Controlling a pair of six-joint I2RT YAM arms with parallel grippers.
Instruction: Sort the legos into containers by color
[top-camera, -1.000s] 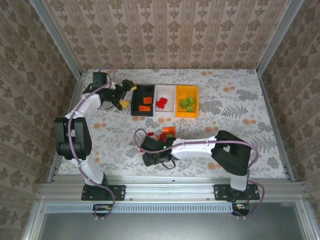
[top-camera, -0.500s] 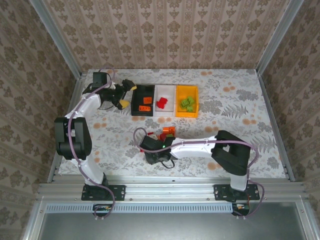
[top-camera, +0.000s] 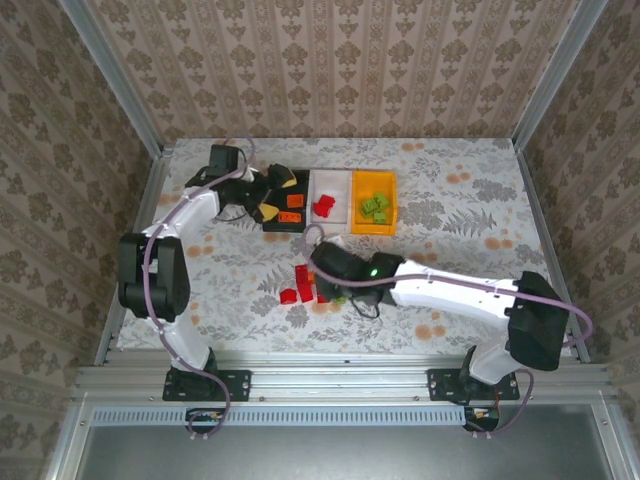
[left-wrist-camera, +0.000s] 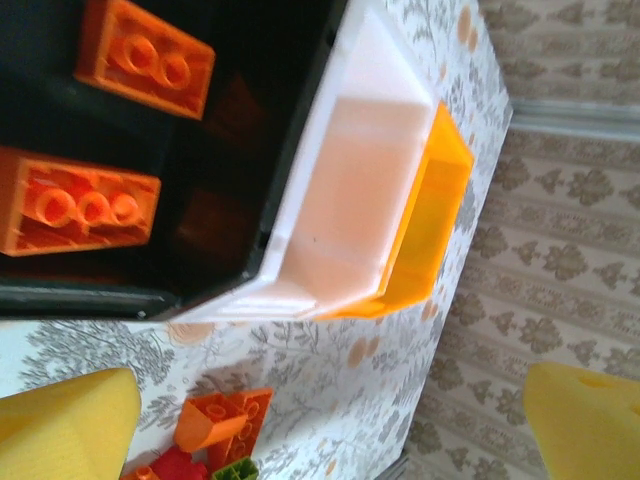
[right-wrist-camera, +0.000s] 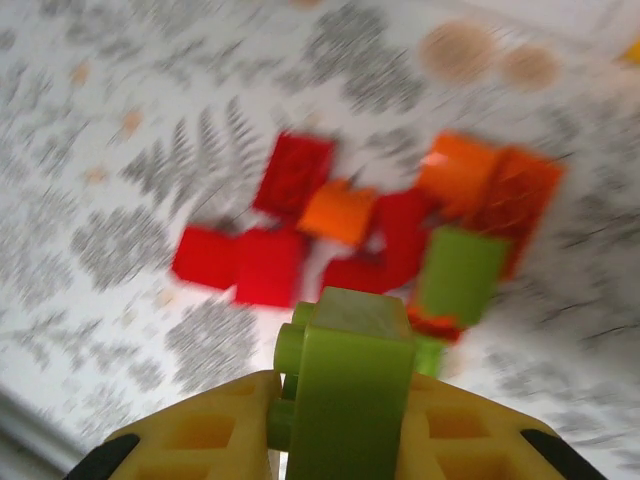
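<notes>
Now right tool (right-wrist-camera: 345, 440) clamps a green lego (right-wrist-camera: 350, 365) above the pile (right-wrist-camera: 285, 262); left tool (top-camera: 277, 196) gapes at the black bin (top-camera: 285, 229) rim.

Soft, even light on the counter (top-camera: 450, 220); wrist cameras fare worse.
Overhead, bright and sharp, with faint shadows under the arms (top-camera: 440, 290). Motion blur smears the loose bricks (right-wrist-camera: 300, 180) in the right wrist view; the green brick (right-wrist-camera: 350, 350) in the right end effector (right-wrist-camera: 345, 430) reads crisper. In the left wrist view the white bin (left-wrist-camera: 350, 190) glares and the yellow fingertips (left-wrist-camera: 60, 425) blur.
</notes>
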